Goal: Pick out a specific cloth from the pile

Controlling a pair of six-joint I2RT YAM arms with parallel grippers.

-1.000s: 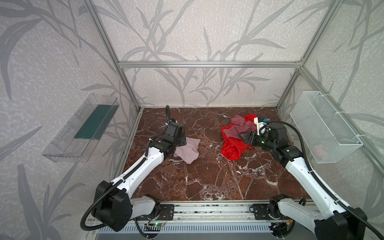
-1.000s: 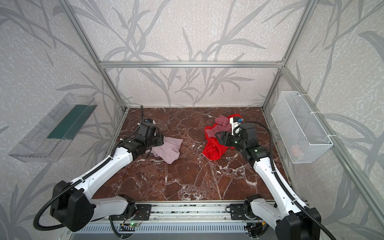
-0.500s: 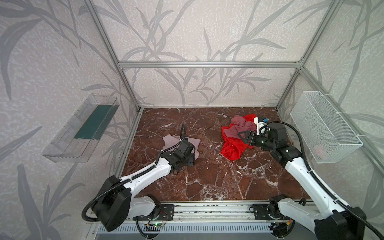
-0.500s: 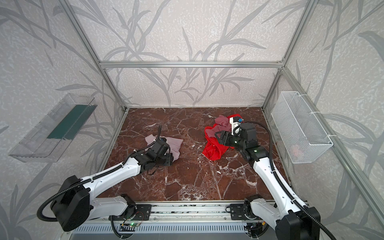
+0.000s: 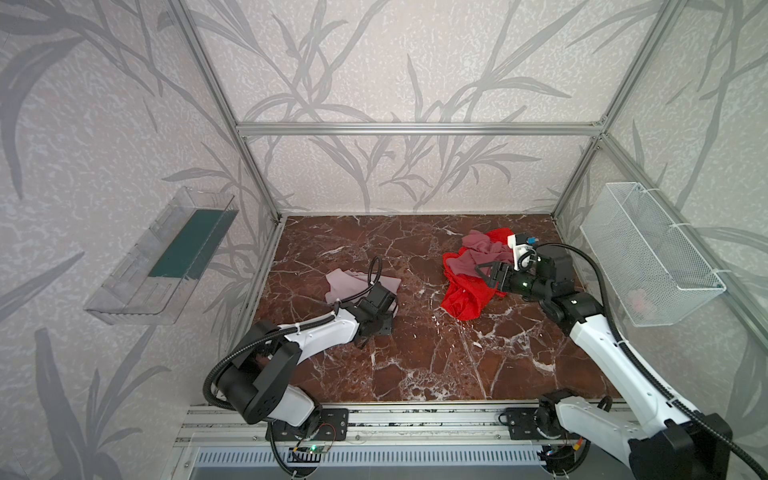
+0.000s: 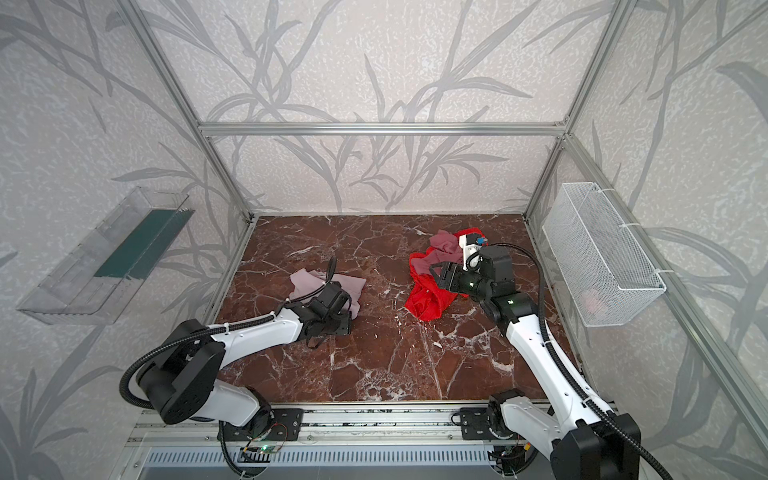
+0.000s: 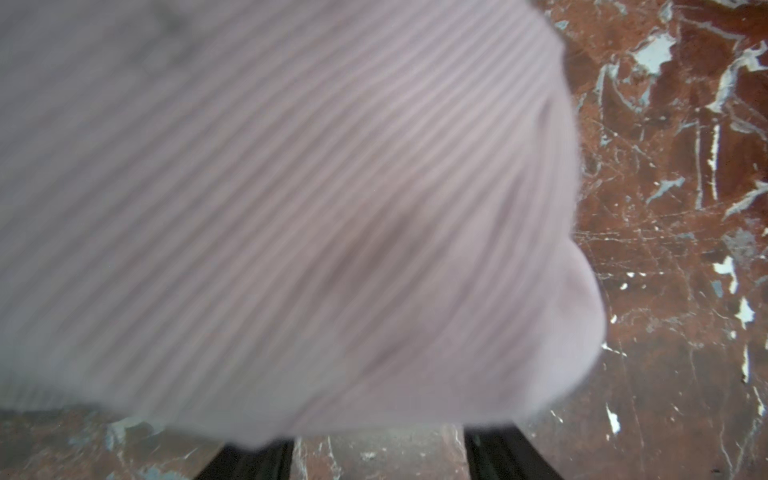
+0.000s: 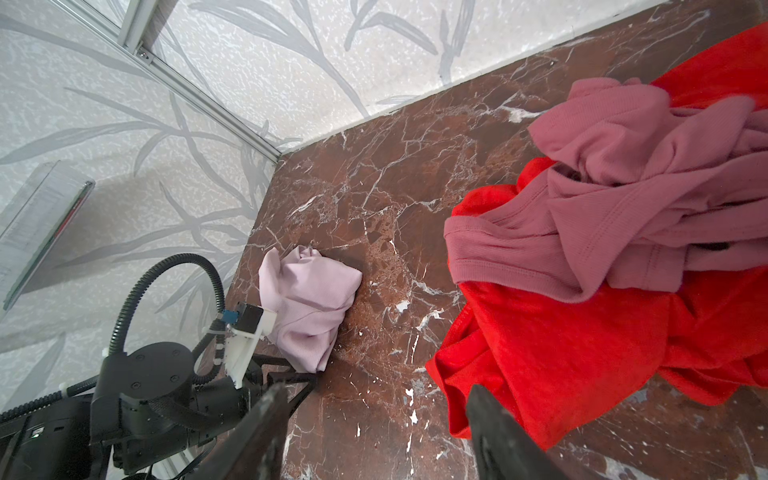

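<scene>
Two grippers spread, empty: left gripper by cloth, right gripper by pile.

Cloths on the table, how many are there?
3. The pale lilac-pink cloth lies alone on the left. The dusty-rose cloth sits on top of the red cloth on the right. Others may hide under those two.

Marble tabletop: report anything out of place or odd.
Nothing damaged or spilled. The crumpled pale lilac-pink cloth lies alone on the left, apart from the heap of bright red and dusty-rose cloths.
</scene>
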